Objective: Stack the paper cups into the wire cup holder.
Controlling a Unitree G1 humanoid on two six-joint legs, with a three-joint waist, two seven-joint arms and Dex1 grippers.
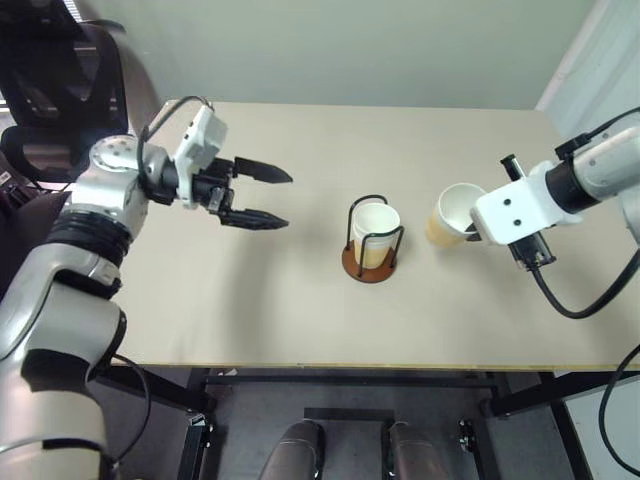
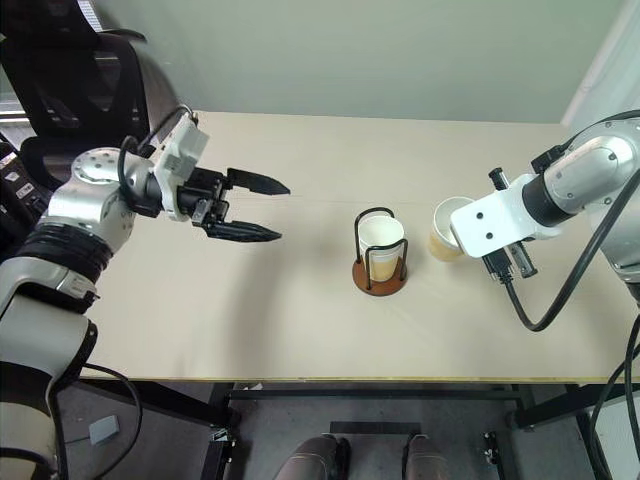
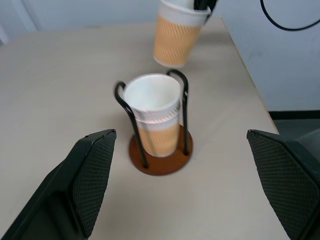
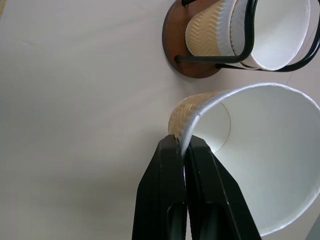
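My right gripper pinches just the rim of a cup right of the holder, left gripper wide open; the cup could twist loose or snag the wires above the nested cups.

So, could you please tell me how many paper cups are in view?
3: two nested in the wire cup holder, outer and inner, and one pinched by the right gripper.

The right gripper pinches the rim of a paper cup, one finger inside and one outside. Just beyond it on the table stands the wire cup holder, with stacked cups inside.
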